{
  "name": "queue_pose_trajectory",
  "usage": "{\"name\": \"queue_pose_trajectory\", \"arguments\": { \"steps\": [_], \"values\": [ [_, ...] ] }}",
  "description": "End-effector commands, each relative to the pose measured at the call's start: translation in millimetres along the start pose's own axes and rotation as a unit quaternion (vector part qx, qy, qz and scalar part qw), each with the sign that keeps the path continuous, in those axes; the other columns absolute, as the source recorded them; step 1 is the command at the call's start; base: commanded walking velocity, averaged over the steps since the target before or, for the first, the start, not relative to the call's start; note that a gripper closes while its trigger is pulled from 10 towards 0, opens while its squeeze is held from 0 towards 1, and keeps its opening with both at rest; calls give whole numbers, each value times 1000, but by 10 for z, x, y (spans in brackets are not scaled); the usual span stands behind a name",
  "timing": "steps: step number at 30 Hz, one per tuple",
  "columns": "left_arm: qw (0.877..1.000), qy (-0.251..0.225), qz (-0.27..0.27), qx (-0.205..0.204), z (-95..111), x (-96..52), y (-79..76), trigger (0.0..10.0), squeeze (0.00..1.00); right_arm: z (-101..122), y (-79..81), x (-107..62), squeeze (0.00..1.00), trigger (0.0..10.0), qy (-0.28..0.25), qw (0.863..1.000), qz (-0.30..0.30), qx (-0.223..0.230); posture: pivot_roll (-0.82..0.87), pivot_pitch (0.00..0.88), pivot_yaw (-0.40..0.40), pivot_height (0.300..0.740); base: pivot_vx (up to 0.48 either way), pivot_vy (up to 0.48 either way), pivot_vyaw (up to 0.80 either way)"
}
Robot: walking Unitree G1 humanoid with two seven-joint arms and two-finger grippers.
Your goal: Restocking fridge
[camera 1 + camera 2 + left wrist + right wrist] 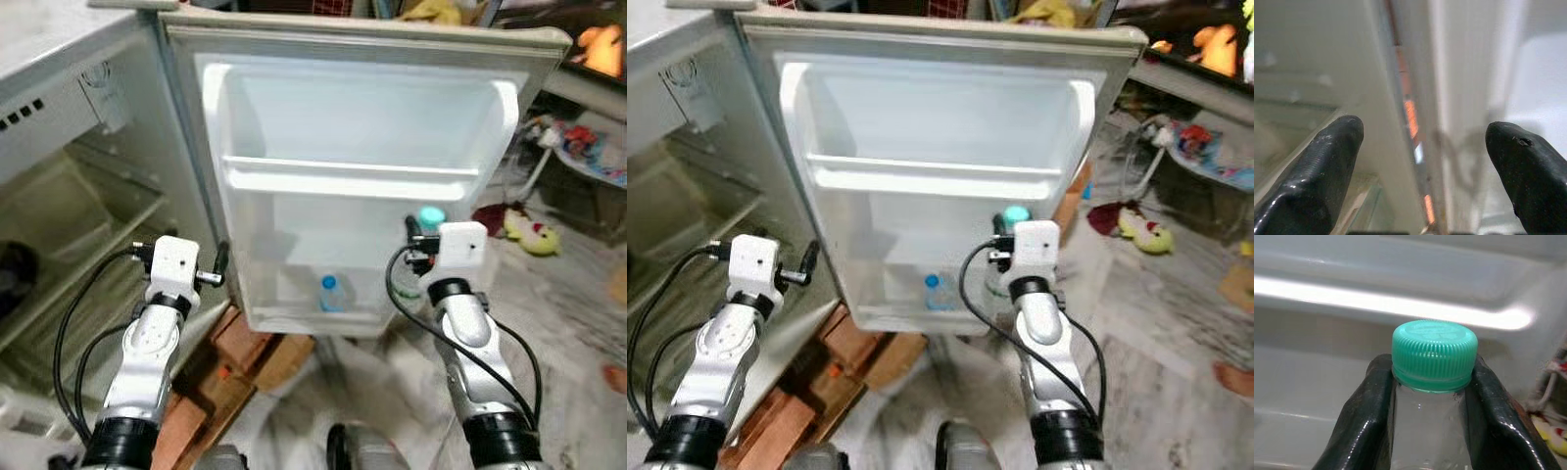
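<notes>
The right gripper has its fingers clamped on the neck of a clear bottle with a green cap, held upright before the open fridge door, toward 3 o'clock of its lower door shelf. A second bottle with a blue cap already stands there at about 6 o'clock. The left gripper, fingers apart, idles by the door's hinge edge. The neck hold looks narrow: the bottle could swing or slip, catch the shelf rail, or knock the standing bottle over.

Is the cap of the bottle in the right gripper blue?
No, the right gripper holds a clear bottle whose cap is green, as the right wrist view shows.
</notes>
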State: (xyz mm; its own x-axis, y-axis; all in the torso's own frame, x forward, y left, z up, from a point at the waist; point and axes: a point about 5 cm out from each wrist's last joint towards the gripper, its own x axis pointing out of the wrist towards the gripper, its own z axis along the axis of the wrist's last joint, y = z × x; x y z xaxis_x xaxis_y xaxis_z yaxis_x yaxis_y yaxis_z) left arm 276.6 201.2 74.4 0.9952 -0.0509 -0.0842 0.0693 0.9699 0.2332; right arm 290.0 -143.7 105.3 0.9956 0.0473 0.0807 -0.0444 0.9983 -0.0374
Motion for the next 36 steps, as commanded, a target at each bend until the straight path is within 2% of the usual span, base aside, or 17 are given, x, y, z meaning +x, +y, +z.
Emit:
{"name": "queue_pose_trajectory", "arguments": {
  "steps": [1, 14, 31, 36],
  "values": [
    [1000, 0, -2, 3, 15, 6, -28, 10000, 0, 49, -18, 11, 0, 10000, -10, 1000, -4, -5, 9, 93, -69, 740, 0, 0, 0],
    [1000, -1, 2, -2, 14, -24, -33, 10000, 0, 28, -12, 10, 0, 10000, -2, 1000, -2, 6, 11, 107, -76, 740, 0, 0, 0],
    [1000, 11, 10, -15, -8, -5, -43, 10000, 0, 15, 20, 6, 0, 10000, 2, 1000, 11, 11, 6, 110, -79, 613, 0, 0, 0],
    [1000, 13, 12, -17, -8, 1, -34, 10000, 0, 13, 26, 8, 0, 10000, 3, 1000, 12, 10, 6, 111, -79, 613, 0, 0, 0]
  ]
}}
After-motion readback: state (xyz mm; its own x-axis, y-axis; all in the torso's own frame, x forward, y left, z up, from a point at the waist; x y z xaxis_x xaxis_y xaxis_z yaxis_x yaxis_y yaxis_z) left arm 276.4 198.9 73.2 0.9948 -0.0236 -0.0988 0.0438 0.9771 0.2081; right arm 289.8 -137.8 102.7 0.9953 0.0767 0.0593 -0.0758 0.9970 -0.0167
